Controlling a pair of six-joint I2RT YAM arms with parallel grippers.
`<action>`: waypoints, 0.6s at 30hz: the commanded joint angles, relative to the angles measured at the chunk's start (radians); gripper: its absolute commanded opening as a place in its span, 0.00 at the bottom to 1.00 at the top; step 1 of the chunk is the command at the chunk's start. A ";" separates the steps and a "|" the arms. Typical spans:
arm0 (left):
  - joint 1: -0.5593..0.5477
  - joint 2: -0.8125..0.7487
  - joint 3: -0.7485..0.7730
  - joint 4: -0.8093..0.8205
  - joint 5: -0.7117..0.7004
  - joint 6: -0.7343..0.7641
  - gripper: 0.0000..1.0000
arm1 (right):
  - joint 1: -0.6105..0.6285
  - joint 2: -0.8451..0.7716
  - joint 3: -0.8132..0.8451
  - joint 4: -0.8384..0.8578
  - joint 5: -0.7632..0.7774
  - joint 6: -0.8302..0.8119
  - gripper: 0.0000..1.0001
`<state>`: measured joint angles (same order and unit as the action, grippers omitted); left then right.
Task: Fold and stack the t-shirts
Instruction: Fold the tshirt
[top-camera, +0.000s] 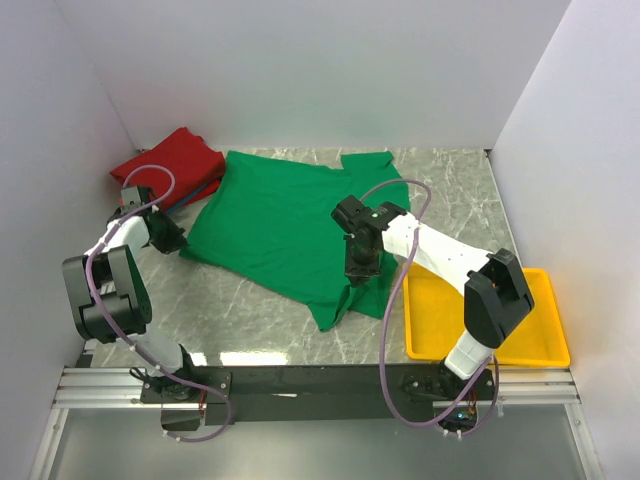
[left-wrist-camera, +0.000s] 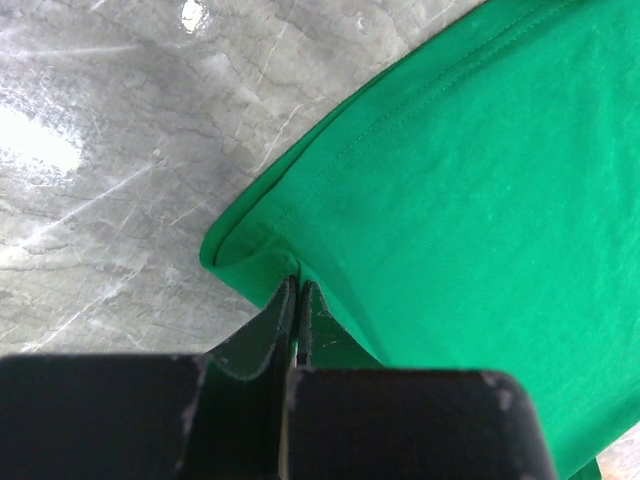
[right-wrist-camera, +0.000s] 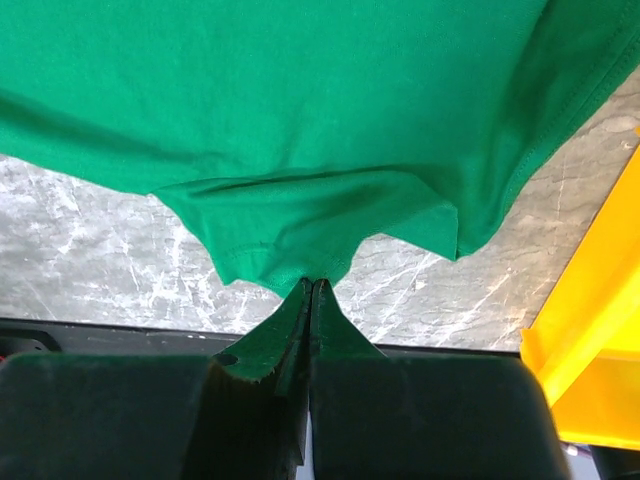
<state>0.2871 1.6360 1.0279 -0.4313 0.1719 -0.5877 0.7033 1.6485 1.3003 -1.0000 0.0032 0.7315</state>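
The left fingers (left-wrist-camera: 262, 340) pinch shut on a hem corner of the green shirt (top-camera: 280, 225); the right fingers (right-wrist-camera: 280, 335) clamp another edge. It lies mostly spread on the worktop (top-camera: 240, 310). Both bites look thin, so uneven pulling could free a corner.

Green t-shirt (top-camera: 290, 225): soft matt cotton knit, stitched hems. Red t-shirt (top-camera: 165, 160): same matt cloth. Table (top-camera: 250, 310): grey marble-look top, smooth, glossy, glare spots. Tray (top-camera: 435, 320): yellow plastic, smooth, slight sheen. Left gripper (left-wrist-camera: 297, 295), right gripper (right-wrist-camera: 312, 295): matt black housings, edges scuffed pale. Near rail (top-camera: 100, 388): bare metal.
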 joint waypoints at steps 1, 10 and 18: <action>-0.003 0.005 0.017 0.017 0.024 0.014 0.01 | -0.002 0.016 0.030 -0.025 0.009 -0.007 0.00; -0.006 0.102 0.126 -0.010 0.057 0.017 0.01 | -0.094 0.115 0.215 -0.064 0.044 -0.050 0.00; -0.028 0.208 0.279 -0.043 0.095 0.025 0.01 | -0.197 0.203 0.338 -0.077 0.043 -0.110 0.00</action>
<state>0.2726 1.8210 1.2209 -0.4637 0.2390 -0.5865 0.5377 1.8240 1.5738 -1.0519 0.0219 0.6636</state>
